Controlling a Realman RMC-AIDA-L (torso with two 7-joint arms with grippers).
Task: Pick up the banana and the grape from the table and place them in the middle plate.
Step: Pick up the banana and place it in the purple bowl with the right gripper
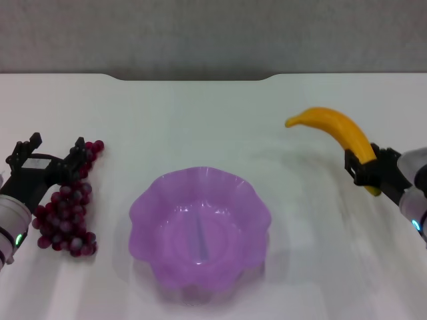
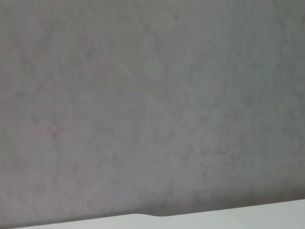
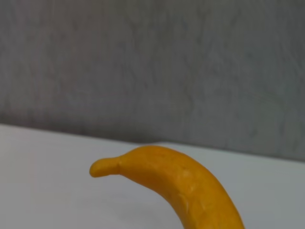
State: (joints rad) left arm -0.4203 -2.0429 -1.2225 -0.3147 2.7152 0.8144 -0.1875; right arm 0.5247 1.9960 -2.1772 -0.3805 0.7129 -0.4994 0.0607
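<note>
While the middle plate [image 1: 200,227] sits empty: right gripper [image 1: 365,168] fingers clamp the lifted banana [image 1: 337,133]; left gripper [image 1: 55,159] fingers, spread, hover above the grape [image 1: 67,220].

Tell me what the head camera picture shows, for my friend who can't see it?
The right pincer holds a yellow banana on the right, and the left pincer is above a bunch of dark red grapes on the left. Between them an empty purple wavy-rimmed plate sits on the white table.
</note>
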